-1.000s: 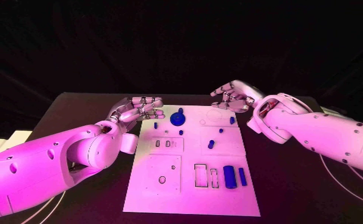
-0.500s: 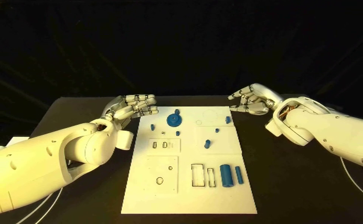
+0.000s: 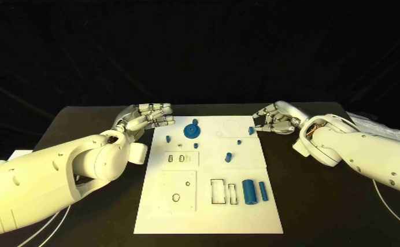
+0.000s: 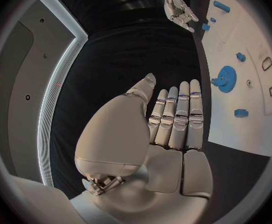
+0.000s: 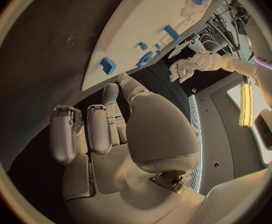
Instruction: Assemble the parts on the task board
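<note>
Task board point(image 3: 208, 201) is sitting mid-frame; I'm hovering both hands, left hand point(image 3: 148, 118) and right hand point(image 3: 275, 118), released and empty, risking nudging the blue gear point(image 3: 192, 130).

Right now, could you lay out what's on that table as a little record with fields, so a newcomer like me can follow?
Surface: black table
Centrepiece: white rectangular task board, lying flat
One part: round blue gear, near the board's far end
Other parts: two blue cylinders lying side by side near the board's right edge; several small blue pieces scattered mid-board
Left robot hand: beside the board's far left corner, holding nothing
Right robot hand: at the far right corner, fingers curled, nothing visibly held
</note>
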Motion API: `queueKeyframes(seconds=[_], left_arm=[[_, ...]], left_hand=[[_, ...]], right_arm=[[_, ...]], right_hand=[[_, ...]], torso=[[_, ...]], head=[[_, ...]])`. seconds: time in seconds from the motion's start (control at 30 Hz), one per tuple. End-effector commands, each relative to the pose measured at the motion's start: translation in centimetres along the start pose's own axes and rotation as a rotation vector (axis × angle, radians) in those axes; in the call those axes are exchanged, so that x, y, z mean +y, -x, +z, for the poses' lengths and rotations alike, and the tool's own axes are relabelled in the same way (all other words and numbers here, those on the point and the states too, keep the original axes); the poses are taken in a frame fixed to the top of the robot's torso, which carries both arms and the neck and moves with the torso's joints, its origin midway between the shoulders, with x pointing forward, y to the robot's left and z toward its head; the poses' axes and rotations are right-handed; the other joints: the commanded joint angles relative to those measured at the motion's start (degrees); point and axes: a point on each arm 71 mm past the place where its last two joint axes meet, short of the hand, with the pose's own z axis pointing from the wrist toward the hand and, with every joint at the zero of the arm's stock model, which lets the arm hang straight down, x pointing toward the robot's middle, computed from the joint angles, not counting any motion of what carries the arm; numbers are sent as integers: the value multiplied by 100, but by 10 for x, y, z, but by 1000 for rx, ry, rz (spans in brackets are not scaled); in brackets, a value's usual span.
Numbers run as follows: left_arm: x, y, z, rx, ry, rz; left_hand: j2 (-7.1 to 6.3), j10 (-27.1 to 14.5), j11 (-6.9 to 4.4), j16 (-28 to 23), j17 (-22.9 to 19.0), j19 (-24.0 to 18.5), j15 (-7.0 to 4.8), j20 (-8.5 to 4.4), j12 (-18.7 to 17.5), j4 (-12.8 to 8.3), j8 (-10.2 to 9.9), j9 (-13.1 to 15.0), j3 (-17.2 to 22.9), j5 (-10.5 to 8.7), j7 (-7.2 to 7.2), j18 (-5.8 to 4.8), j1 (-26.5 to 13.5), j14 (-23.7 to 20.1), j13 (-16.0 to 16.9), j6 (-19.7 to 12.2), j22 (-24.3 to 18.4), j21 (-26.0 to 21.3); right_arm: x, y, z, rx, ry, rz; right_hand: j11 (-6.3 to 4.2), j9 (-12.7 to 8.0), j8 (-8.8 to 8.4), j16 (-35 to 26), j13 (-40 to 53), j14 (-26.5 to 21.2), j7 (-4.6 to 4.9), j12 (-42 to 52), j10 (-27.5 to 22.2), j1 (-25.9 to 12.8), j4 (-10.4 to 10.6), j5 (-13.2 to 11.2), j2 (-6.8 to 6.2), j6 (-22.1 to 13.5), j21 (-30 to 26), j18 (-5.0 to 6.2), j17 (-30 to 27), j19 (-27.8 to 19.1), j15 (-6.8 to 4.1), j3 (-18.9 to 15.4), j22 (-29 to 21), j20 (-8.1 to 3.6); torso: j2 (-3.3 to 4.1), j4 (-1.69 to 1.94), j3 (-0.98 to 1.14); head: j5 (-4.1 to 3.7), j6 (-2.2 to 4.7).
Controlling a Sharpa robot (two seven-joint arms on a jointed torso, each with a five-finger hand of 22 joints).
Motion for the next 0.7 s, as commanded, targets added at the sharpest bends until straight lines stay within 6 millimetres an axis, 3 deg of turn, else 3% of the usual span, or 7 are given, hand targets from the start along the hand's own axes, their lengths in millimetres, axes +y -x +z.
queueKeyframes(seconds=[0.03,0.7], left_arm=[[-1,-3,0,23,-11,-15],[1,-6,1,38,5,-21]], left_hand=[[-7,-38,14,-22,-12,-37,-7,-7,18,-34,-24,6,-5,-8,23,-41,-70,-41,2,-29,-12,-22],[-6,-44,23,-23,-20,-38,-3,3,19,-36,-26,6,-12,-18,35,-34,-91,-47,2,-31,-18,-30]], right_arm=[[-1,-8,0,39,8,-8],[-8,-23,6,74,-15,-16]], right_hand=[[2,-4,-26,-17,-4,243,-2,-16,-17,8,-27,-35,-70,-30,-24,29,5,-20,8,-32,53,3],[-20,24,43,-18,53,248,-22,63,62,88,-85,-87,41,107,-18,26,19,-9,-7,-11,71,-5]], torso=[[2,0,-5],[1,0,-3]], head=[[6,-30],[28,-54]])
